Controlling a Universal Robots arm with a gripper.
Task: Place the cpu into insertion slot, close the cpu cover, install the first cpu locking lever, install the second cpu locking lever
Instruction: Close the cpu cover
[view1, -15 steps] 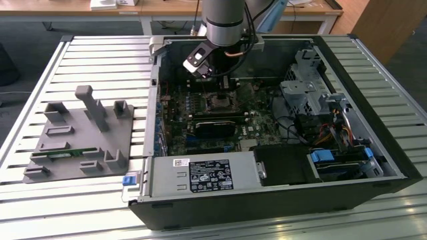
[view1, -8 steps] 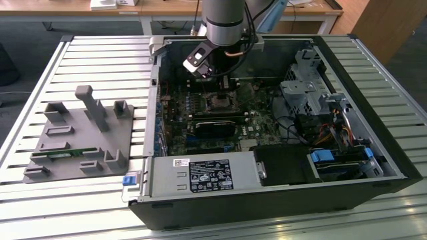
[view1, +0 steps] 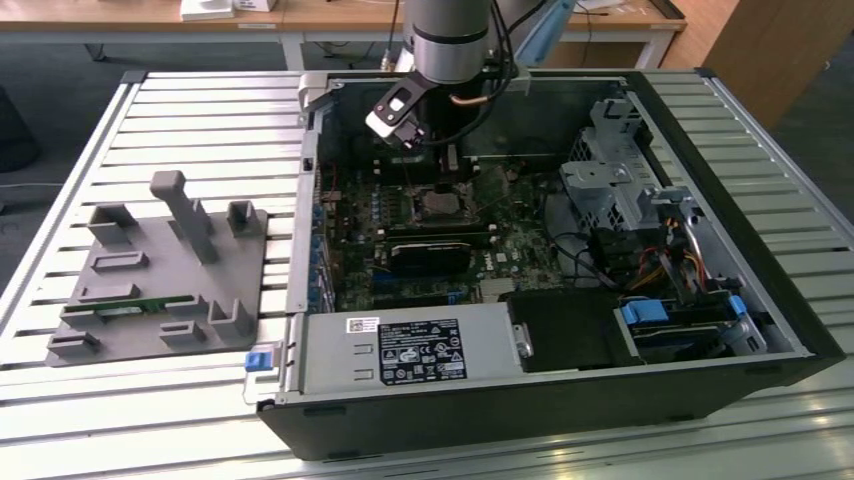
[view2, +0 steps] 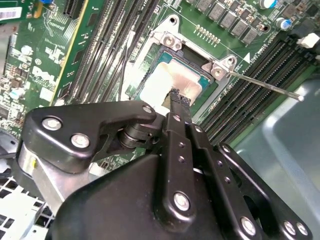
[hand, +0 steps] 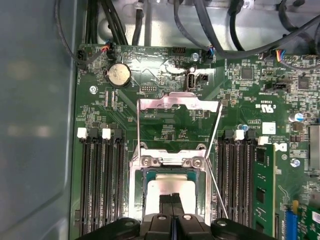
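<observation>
The arm reaches down into the open computer case (view1: 787, 300), which stands on a slatted table (view1: 200, 110) beside a grey parts fixture (view1: 160, 270). The gripper (view1: 447, 180) hangs over the middle of the green motherboard (view1: 521, 240).

In both wrist views the cpu (hand: 164, 186) lies flat inside the insertion slot (hand: 145, 172), its dull silver top facing up, between two banks of long black memory slots (hand: 100, 185). It looks level with the socket rim, so it appears seated. The gripper (view2: 175, 96) has its two dark fingers (hand: 167, 202) pressed together with nothing between them. The tips rest on, or just above, the chip's top near one edge; whether they actually touch it cannot be told.

The cpu cover (hand: 177, 104) is raised open on its hinge, on the far side of the socket from the fingers, and the board shows through its central cut-out. One thin locking lever (view2: 265, 86) sticks out free from a socket corner, unlatched.

As a judgement, the first step is at its end: the chip is placed, and the closed fingers are either checking it or pressing it home. The cover is not yet down and no lever is installed. Bringing the cover down calls for the fingertips to be off the chip, since they stand in the frame's swing path. Any lift has to go straight up, so the chip is not dragged sideways across the socket contacts. The free lever must also be out of the way of the frame
</observation>
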